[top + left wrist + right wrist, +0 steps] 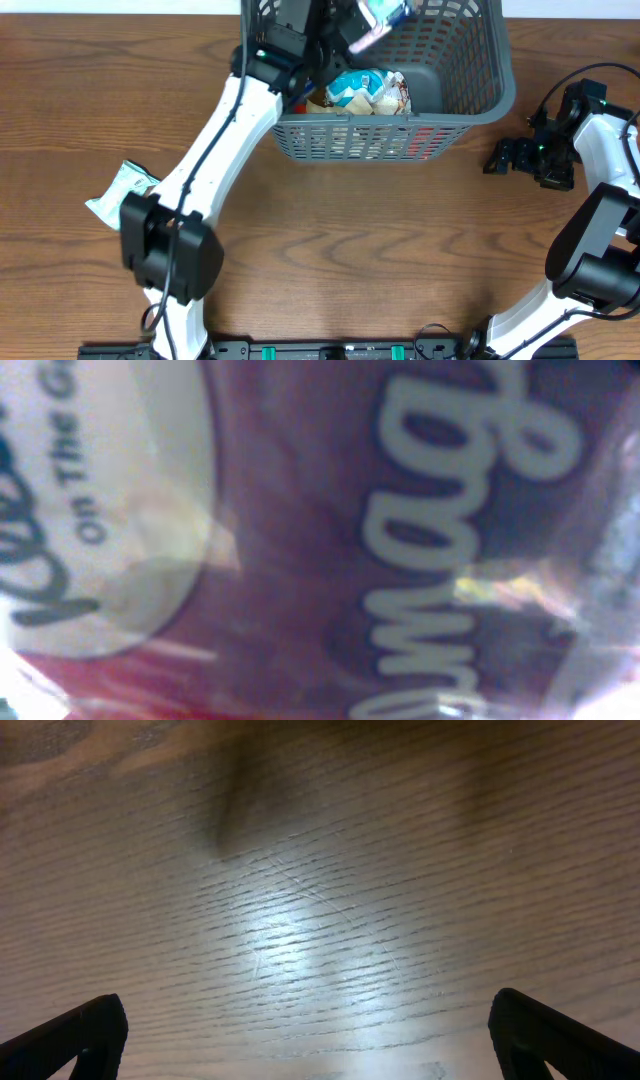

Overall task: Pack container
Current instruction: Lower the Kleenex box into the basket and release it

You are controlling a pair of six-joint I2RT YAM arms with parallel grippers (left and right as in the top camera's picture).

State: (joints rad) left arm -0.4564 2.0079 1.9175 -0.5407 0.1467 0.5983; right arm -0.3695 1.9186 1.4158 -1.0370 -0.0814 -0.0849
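Note:
The dark grey lattice container [480, 100] stands at the back middle of the table, with several packets [368, 90] lying in it. My left arm reaches over its left rim. My left gripper [362, 32] is above the container's inside and looks shut on a bluish packet [387, 11] held up high. The left wrist view is filled by a blurred maroon packet [330, 550] with white lettering, and my fingers are hidden there. My right gripper [505, 155] is open and empty, low over bare wood [300, 920], to the right of the container.
A green and white packet [120, 190] lies on the table at the left, beside my left arm's base link. The wooden table runs to the front edge, where the arm mounts stand.

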